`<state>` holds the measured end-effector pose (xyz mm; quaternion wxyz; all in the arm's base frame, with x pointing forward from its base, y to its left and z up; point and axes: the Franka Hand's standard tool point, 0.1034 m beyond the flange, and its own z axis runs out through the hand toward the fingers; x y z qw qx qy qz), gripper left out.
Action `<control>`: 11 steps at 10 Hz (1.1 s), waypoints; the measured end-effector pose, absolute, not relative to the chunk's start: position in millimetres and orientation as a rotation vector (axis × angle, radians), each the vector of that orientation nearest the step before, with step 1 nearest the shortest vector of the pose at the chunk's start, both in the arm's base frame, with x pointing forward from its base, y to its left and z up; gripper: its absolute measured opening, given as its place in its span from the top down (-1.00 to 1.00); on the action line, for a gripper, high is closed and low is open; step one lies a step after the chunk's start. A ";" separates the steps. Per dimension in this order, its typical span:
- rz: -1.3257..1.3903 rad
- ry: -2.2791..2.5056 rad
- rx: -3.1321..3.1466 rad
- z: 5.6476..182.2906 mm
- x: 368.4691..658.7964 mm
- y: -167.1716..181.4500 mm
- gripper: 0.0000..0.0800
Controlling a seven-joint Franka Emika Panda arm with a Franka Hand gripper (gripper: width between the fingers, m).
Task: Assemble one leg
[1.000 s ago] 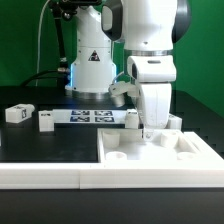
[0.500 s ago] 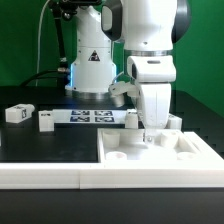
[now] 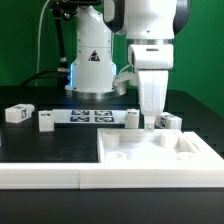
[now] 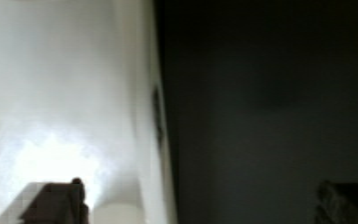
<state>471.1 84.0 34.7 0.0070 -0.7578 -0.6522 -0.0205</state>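
Note:
The large white panel (image 3: 160, 150) with round sockets lies at the front right. Several small white legs with marker tags stand behind it: one (image 3: 170, 121) just to the exterior view's right of my gripper, one (image 3: 131, 118) just to its left, and two further left (image 3: 46, 121) (image 3: 17, 113). My gripper (image 3: 150, 124) hangs over the panel's far edge, between the two nearest legs. In the wrist view the gripper (image 4: 199, 200) is open and empty, its fingertips (image 4: 55, 200) wide apart over the panel's edge (image 4: 87, 110) and the dark table.
The marker board (image 3: 92, 116) lies flat behind the legs. The arm's white base (image 3: 92, 65) stands at the back. A white ledge (image 3: 50, 172) runs along the front left.
My gripper has barely moved. The legs and panel have not moved.

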 end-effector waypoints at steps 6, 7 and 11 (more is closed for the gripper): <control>-0.074 -1.871 -2.503 40.0 469.1 91.7 -0.62; -0.068 -1.641 -2.650 39.7 463.7 98.0 -0.62; -0.066 -1.120 -2.889 37.0 448.4 129.3 -0.62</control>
